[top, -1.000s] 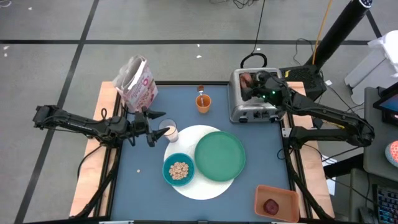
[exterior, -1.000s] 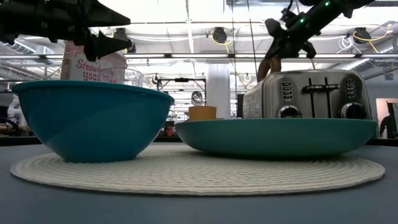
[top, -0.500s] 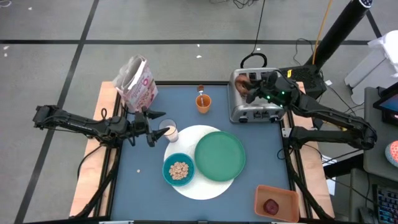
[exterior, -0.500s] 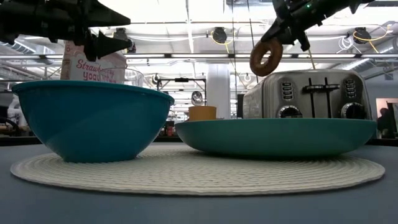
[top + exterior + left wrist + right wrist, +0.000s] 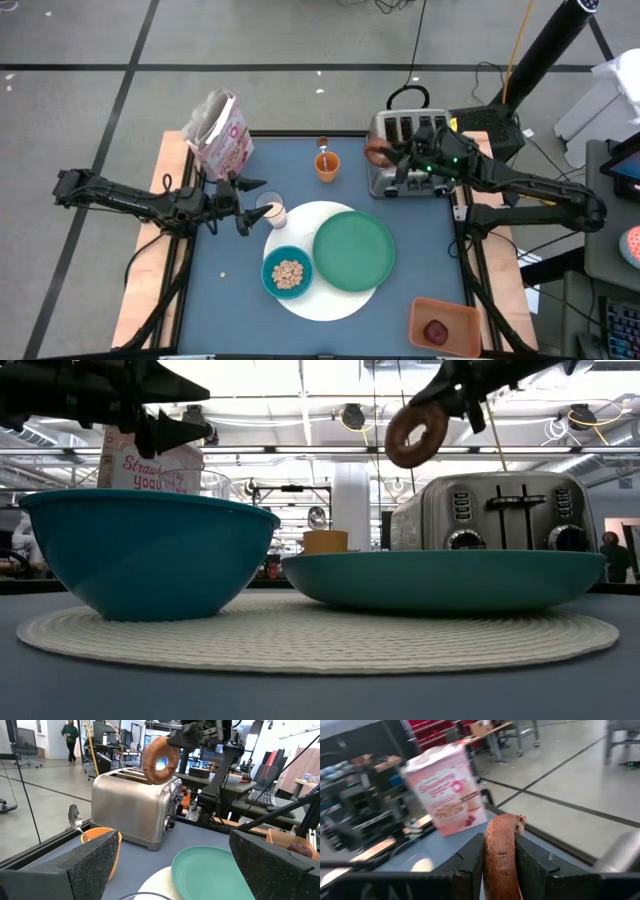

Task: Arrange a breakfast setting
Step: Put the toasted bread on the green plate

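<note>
Right gripper (image 5: 388,153) pinching the brown ring bread (image 5: 377,152) edge-on between both fingers (image 5: 470,862), held in the air above the left end of the silver toaster (image 5: 408,152), clear of the slots. Just to the left on the blue table (image 5: 230,290), the orange cup (image 5: 327,165) with the silver spoon (image 5: 75,820) standing in it. Nearer, the large green plate (image 5: 354,250) and the smaller teal bowl (image 5: 287,272) side by side on the round white mat (image 5: 330,302), cereal in the bowl. Left gripper (image 5: 249,203) spread wide, empty, hovering beside the milk glass (image 5: 272,212) at the mat's far-left edge. Behind it, a pink cereal bag (image 5: 218,132) at the far-left corner. At the near-right corner, the dark-red fruit (image 5: 436,331) lying in the orange tray (image 5: 444,310).
</note>
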Action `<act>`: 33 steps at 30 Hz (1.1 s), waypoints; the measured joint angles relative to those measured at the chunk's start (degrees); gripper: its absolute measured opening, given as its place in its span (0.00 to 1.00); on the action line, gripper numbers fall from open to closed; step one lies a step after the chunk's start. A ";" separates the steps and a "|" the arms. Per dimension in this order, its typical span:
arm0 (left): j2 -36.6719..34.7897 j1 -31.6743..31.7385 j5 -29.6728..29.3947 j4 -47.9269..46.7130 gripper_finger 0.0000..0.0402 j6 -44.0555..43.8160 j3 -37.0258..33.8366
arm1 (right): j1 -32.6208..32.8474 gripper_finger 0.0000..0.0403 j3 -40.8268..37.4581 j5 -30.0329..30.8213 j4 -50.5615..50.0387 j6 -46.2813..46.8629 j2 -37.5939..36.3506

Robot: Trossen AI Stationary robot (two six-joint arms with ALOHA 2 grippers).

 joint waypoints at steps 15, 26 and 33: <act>0.00 -0.02 0.00 -0.02 0.96 0.02 0.00 | 19.82 0.22 0.08 0.00 0.00 -5.35 7.30; 0.00 0.00 0.00 -0.02 0.96 0.09 0.00 | 28.46 0.22 0.08 0.13 -0.02 -12.31 16.07; 0.00 -0.02 0.02 -0.02 0.96 0.15 0.00 | 30.18 0.22 0.08 0.20 -0.02 -13.47 19.90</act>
